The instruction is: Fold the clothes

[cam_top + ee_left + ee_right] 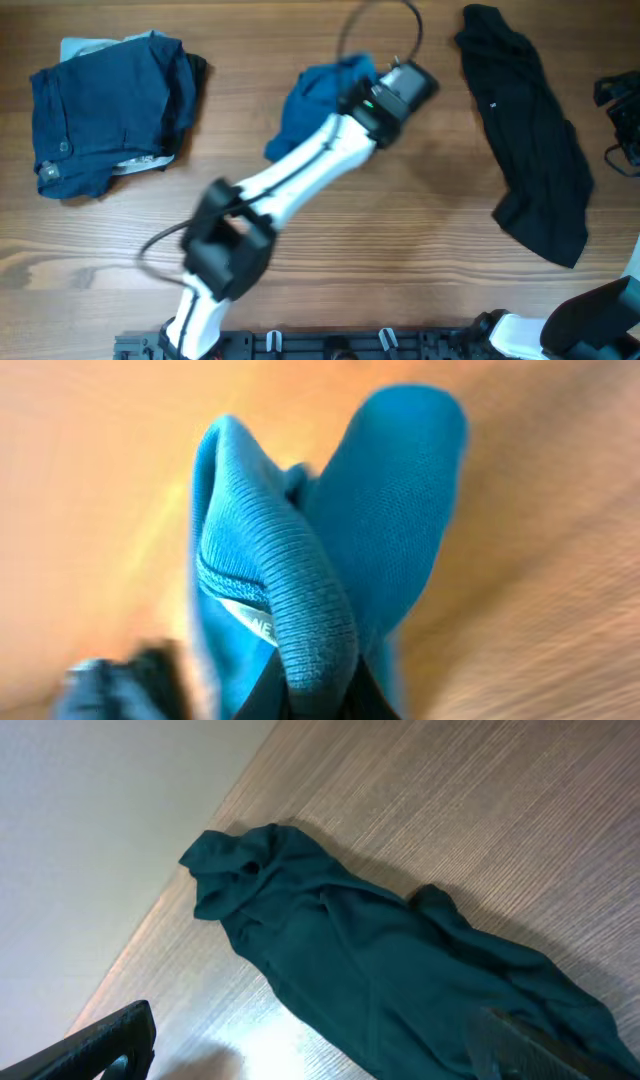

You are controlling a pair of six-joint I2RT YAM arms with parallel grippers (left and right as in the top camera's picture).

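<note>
three garments: two lie on one wooden desk and the left hand holds up the blue shirt, each apart from the others. places below are given from the blue shirt.
dark long garment: the largest piece, well to the right of the blue shirt, unfolded and rumpled. its long axis runs from the far edge toward the near edge, slanting a little rightward. the right wrist view shows it stretched out ahead of that hand.
navy pile: well to the left of the blue shirt, bunched into a rough square. it looks already folded, as far as i can judge.
blue shirt: mid-desk toward the far side, crumpled. its bulk trails toward the near left from its right edge.
left hand: at the blue shirt's right edge, fingers pressed together on a ribbed edge of it. the left wrist view is blurred, and i cannot tell whether the cloth is clear of the desk.
right hand: fingers spread, nothing between them. it sits far right of the blue shirt, toward the far side.
deciding relation: the blue shirt hangs near-left of the left hand, so drawing it flat probably means pulling away along that line. the right arm is plainly the nearer one to the dark long garment.
step judged: early, with two pieces not yet folded.
</note>
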